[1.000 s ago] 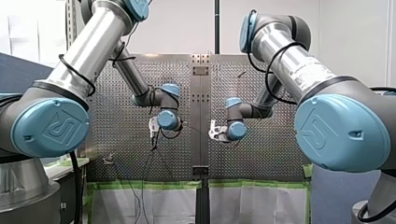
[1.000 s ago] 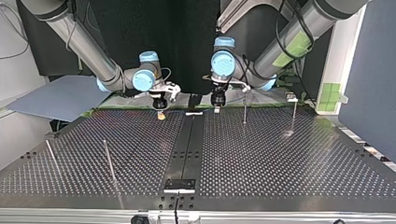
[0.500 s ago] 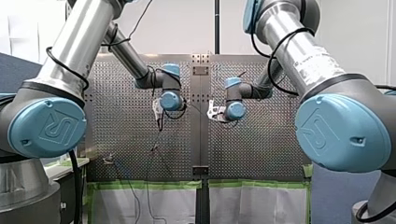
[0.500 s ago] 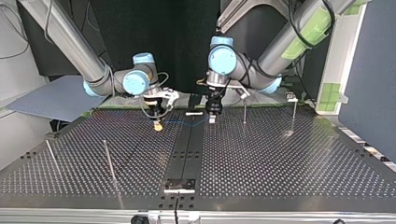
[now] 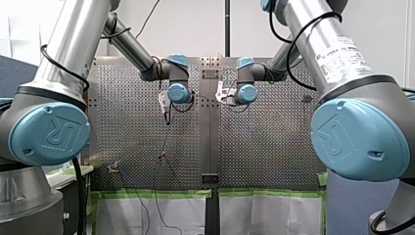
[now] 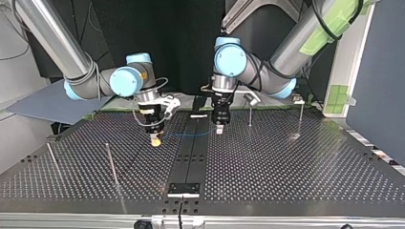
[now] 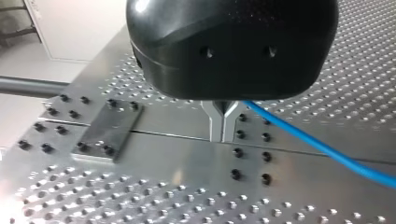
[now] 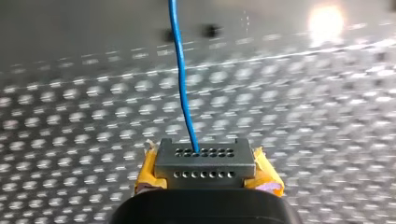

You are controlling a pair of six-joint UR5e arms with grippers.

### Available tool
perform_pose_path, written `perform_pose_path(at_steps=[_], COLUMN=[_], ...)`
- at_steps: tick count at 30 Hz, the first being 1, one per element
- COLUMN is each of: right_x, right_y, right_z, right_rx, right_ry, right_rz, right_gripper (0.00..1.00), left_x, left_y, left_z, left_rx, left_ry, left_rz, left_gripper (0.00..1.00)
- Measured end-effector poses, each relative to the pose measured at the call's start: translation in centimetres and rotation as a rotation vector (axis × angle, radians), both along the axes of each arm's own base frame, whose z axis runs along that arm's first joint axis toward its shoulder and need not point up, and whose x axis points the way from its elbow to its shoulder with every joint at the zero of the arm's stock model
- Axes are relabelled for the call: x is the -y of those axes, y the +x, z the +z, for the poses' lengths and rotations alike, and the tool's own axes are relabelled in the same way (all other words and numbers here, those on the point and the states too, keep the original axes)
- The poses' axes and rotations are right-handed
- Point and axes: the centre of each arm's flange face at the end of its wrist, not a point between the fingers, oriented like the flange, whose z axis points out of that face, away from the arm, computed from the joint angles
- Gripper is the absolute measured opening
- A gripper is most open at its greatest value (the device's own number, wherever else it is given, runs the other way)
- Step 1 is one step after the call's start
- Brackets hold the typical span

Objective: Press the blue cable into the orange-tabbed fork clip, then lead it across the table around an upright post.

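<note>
The thin blue cable (image 6: 187, 134) hangs in a shallow span between my two grippers over the middle of the perforated table (image 6: 286, 171). In the top view my left gripper (image 6: 218, 128) is at the right end of the span. Its wrist view shows metal fingers (image 7: 223, 123) pressed together, with the blue cable (image 7: 327, 150) leading out sideways from them. My right gripper (image 6: 155, 139), with yellow pads, holds the other end. In its wrist view the blue cable (image 8: 183, 93) runs straight ahead out of a grey block with holes between the right gripper's pads. I see no orange-tabbed clip clearly.
Two upright posts (image 6: 250, 114) (image 6: 301, 117) stand at the top view's far right, beside a small grey fixture (image 6: 298, 99). Two more posts (image 6: 111, 164) (image 6: 52, 160) stand at its near left. A dark centre strip (image 6: 191, 157) splits the table, with a bracket (image 6: 183, 189) at the near edge.
Both arms have carried their grippers from the table's far edge toward the top view's camera. The blue cable now shows stretched between them. The right gripper has come furthest.
</note>
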Motion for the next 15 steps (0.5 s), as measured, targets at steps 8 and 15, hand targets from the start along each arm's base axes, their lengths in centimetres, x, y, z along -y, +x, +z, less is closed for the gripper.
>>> perform_pose_path(at_steps=[8,15], right_x=[-1.1,-2.2], right_y=[-0.4,-1.1], right_z=[4.7,9.1], right_rx=[0.032,0.061], right_ry=[-0.054,-0.101], right_rz=[0.004,0.006], right_gripper=[0.0,0.0], left_x=[0.2,0.7], left_y=[0.4,1.3], left_z=[2.1,4.3], left_rx=[0.018,0.028], left_ry=[-0.007,-0.01], left_rz=[-0.001,0.0], left_gripper=[0.02,0.02])
